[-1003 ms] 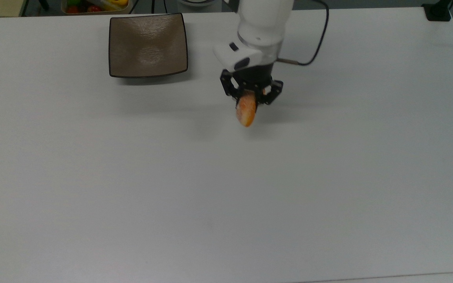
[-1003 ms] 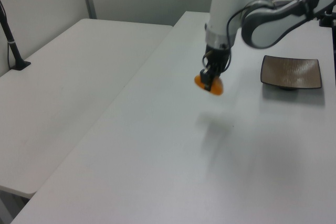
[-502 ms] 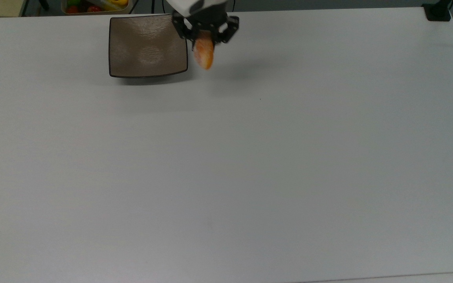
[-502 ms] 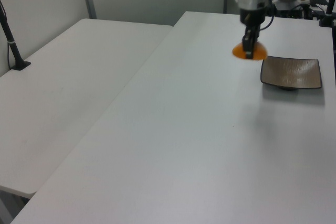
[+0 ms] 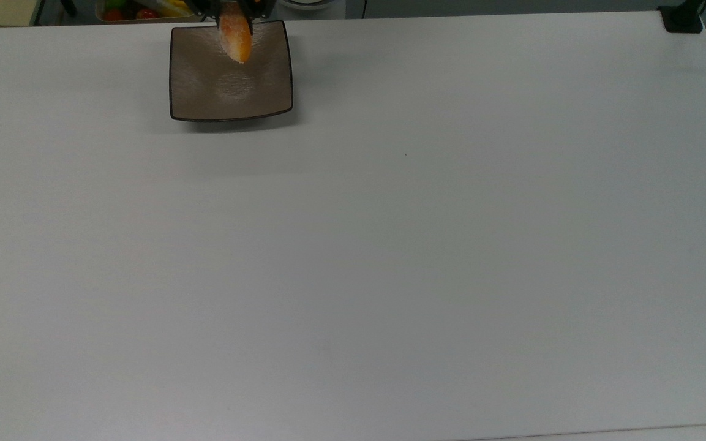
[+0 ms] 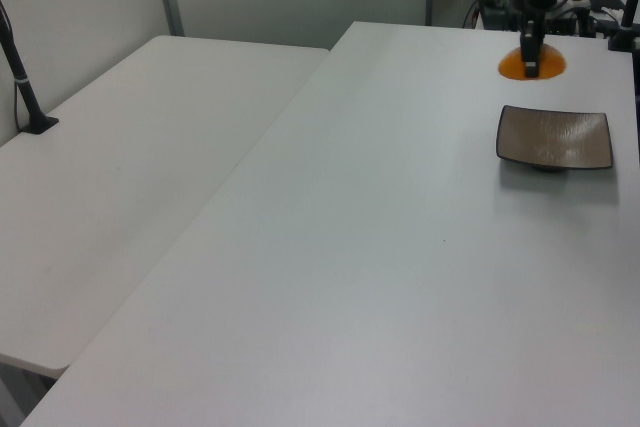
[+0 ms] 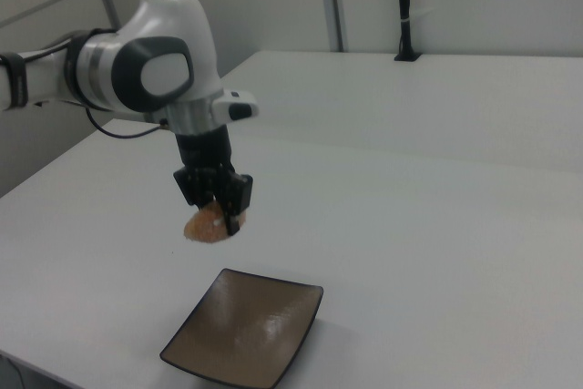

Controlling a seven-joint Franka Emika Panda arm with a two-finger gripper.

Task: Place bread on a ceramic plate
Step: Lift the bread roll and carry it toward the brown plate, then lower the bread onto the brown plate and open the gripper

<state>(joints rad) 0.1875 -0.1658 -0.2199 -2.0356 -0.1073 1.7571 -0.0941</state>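
So on my feed the bread [image 7: 209, 224] is up in the air, pinched between the jaws of the gripper [image 7: 219, 211], not on anything yet. In the right view I can see it hanging well above the ceramic plate [image 7: 244, 342], with clear air between the two. The pale speckled side shows there, while in the left view I'm getting the smooth orange face of it [image 6: 532, 63].

From the top view the bread [image 5: 234, 34] overlaps the far part of the plate [image 5: 230, 95], near the top edge of the picture, with the gripper [image 5: 230, 7] mostly cut off by the frame. The plate itself is sitting flat on the white tabletop [image 5: 389, 245], over at the top view's left, nothing in it.

In the left view the plate [image 6: 554, 137] is on the left view's right side, and the gripper [image 6: 529, 59] hangs farther back than it does.

The white arm [image 7: 146, 70] comes in from the right view's left, with a black cable trailing off it. There's a tray of colourful stuff [image 5: 144, 9] just past the tabletop edge in the top view, can't really tell what's in it
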